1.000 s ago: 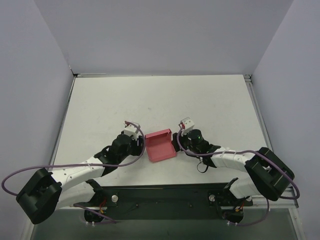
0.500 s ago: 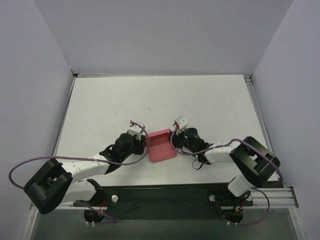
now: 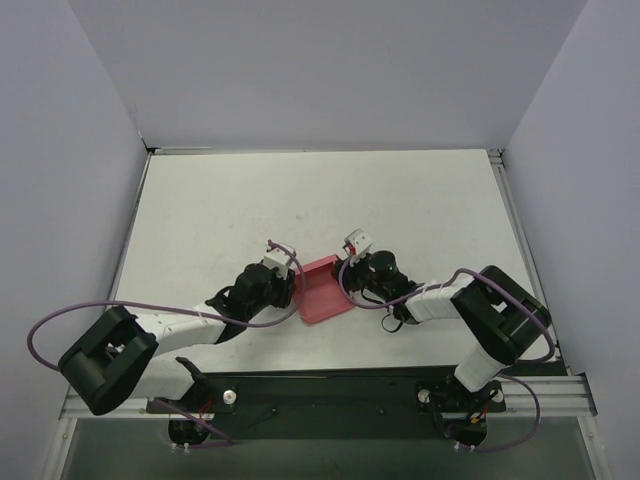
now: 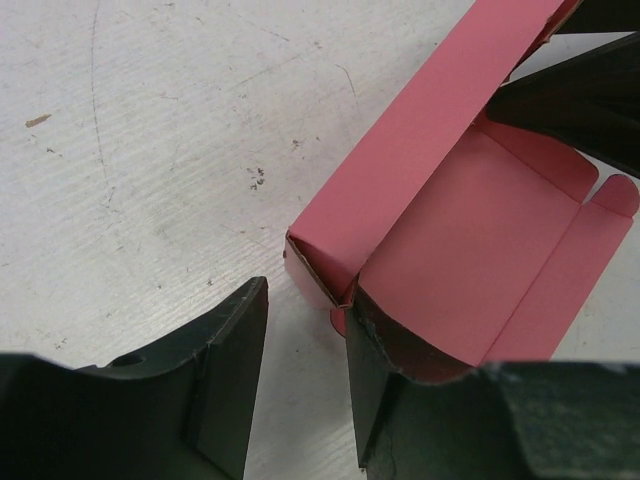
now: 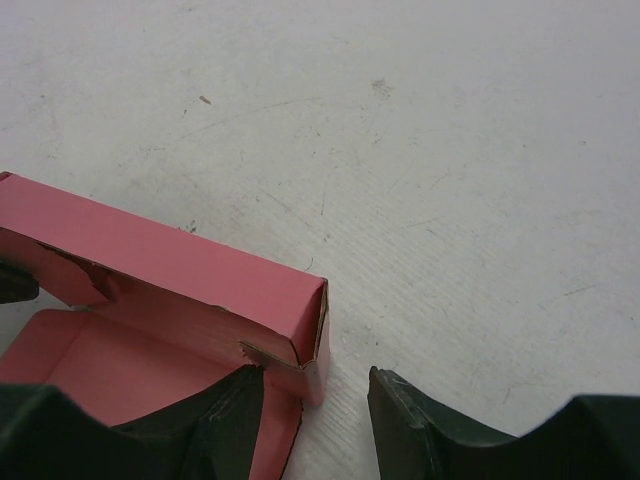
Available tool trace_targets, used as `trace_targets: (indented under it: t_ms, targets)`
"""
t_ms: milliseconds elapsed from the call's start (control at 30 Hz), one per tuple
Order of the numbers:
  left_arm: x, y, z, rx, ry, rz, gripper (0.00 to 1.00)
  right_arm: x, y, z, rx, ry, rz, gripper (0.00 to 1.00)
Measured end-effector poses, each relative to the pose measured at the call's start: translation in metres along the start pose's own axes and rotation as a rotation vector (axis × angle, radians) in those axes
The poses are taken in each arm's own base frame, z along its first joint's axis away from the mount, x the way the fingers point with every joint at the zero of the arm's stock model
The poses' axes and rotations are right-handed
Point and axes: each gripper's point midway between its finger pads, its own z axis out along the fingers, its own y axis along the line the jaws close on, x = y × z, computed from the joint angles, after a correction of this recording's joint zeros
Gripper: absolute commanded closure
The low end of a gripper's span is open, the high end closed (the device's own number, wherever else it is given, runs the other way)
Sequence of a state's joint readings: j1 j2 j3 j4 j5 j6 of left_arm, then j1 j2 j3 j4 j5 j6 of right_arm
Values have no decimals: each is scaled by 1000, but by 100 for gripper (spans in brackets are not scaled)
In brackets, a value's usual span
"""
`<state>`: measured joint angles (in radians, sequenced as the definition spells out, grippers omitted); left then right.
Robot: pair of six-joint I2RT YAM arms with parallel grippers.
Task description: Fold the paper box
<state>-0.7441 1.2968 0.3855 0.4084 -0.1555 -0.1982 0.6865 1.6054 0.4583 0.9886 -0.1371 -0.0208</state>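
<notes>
The paper box [image 3: 322,291] is a pink-red card piece lying open on the white table [image 3: 420,200], with its far wall folded upright. My left gripper [image 3: 294,288] is open at the box's left end. In the left wrist view [image 4: 305,375] its right finger [image 4: 395,390] rests inside the box's [image 4: 470,240] near left corner, and its left finger is on the bare table. My right gripper [image 3: 349,279] is open at the box's right end. In the right wrist view [image 5: 315,405] its jaws straddle the box's [image 5: 180,270] right corner flap without pinching it.
Grey walls close the table in on the left, back and right. The black base rail [image 3: 330,390] runs along the near edge. Purple cables [image 3: 70,315] loop off both arms.
Both grippers have closed in on the box, the left moving right and the right moving left. They now sit at its two ends. The box has hardly shifted.
</notes>
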Motion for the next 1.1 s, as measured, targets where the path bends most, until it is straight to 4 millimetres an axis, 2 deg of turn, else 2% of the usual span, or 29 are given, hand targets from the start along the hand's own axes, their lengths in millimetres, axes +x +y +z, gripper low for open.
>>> trace_targets:
  t_ms: [233, 333, 367, 400, 500, 700, 767, 900, 1100]
  targets:
    - [-5, -3, 3, 11, -14, -1, 53, -3, 3, 6, -29, -5, -6, 53]
    - [-6, -4, 5, 18, -11, 3, 39, -5, 2, 7, -32, -11, -4, 48]
    - [-6, -5, 5, 23, -12, 5, 36, -5, 2, 7, -32, -12, -3, 43]
    - [-7, -7, 5, 29, -15, 3, 27, -5, 2, 6, -32, -9, -1, 41]
    - [-12, -9, 0, 39, -25, -7, 19, -4, 3, 3, -30, 8, 15, 35]
    - [-45, -14, -26, 68, -115, -78, 18, -28, 4, -21, -16, -29, 94, 32]
    - [-51, -15, -34, 69, -127, -122, 18, -39, 4, -30, -12, -52, 128, 32]
    - [-43, -7, -39, 29, -75, -245, 18, -50, 1, -40, 19, -49, 201, 35]
    - [-38, -1, -39, -14, -30, -410, 18, -78, -5, -34, 69, -27, 301, 37]
